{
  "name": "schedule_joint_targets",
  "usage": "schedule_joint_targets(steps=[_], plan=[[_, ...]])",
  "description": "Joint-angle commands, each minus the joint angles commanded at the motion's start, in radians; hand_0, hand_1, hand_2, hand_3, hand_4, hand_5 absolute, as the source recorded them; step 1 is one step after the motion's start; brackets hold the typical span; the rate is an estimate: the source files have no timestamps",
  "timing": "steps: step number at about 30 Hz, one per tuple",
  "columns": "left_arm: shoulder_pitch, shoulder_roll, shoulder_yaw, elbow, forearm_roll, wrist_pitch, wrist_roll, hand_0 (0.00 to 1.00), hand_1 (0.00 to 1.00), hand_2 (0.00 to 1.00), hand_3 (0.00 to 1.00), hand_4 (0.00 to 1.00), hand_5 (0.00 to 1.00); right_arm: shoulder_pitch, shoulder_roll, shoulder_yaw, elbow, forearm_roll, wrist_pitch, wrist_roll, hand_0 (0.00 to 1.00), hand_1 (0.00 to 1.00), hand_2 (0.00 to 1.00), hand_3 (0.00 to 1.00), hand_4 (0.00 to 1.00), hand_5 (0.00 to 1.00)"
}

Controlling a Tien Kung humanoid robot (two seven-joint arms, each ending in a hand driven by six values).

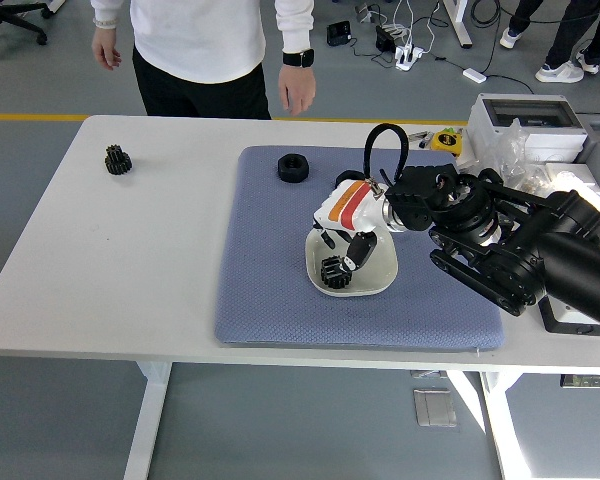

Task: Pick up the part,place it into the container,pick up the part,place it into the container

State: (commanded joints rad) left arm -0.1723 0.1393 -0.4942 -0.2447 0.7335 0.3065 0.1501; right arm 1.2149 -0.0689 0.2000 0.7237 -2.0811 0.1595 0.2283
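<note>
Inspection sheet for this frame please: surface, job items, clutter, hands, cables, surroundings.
Surface: white table with a blue-grey mat on its right half.
Job's things: black gear inside the white container on the mat; second gear on the bare table at far left; black ring part at the mat's far edge.
Clutter: grey boxes and a yellow tape measure at the far right.
Hands: right hand over the container, fingers at the gear; whether they grip it is unclear. Left hand not seen.
Cables: black loop at the right wrist; floor cables beyond the table.
Surroundings: a person stands at the far side, hands empty.
</note>
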Motion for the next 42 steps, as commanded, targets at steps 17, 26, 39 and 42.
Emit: schedule_joint_targets(steps=[17,26,39,42], plan=[[0.024,0.001,-0.026,0.004,0.028,-0.004,0.005,0.633,0.631,0.616,0.56,0.626,0.54,0.018,-0.129,-0.158,0.108,0.288,-0.212,-0.103,0.007,0.195,0.346,0.449,0.815,0.433],[0.036,0.002,-0.029,0.004,0.033,-0.006,0.006,0.633,0.631,0.616,0.56,0.625,0.539,-0.062,-0.218,0.116,0.073,0.481,-0.279,-0.133,0.042,0.235,0.398,0.47,0.826,0.423],[0.042,-0.003,-0.016,0.005,0.009,-0.003,-0.001,0.632,0.632,0.615,0.559,0.621,0.543,-0.233,-0.354,0.409,0.119,1.008,-0.434,-0.018,0.496,0.616,0.687,0.644,0.998,0.689],[0.043,-0.004,-0.011,0.005,0.002,-0.003,-0.002,0.632,0.632,0.615,0.559,0.621,0.543,-0.286,-0.387,0.483,0.142,1.131,-0.42,0.02,0.496,0.616,0.687,0.644,0.998,0.689]])
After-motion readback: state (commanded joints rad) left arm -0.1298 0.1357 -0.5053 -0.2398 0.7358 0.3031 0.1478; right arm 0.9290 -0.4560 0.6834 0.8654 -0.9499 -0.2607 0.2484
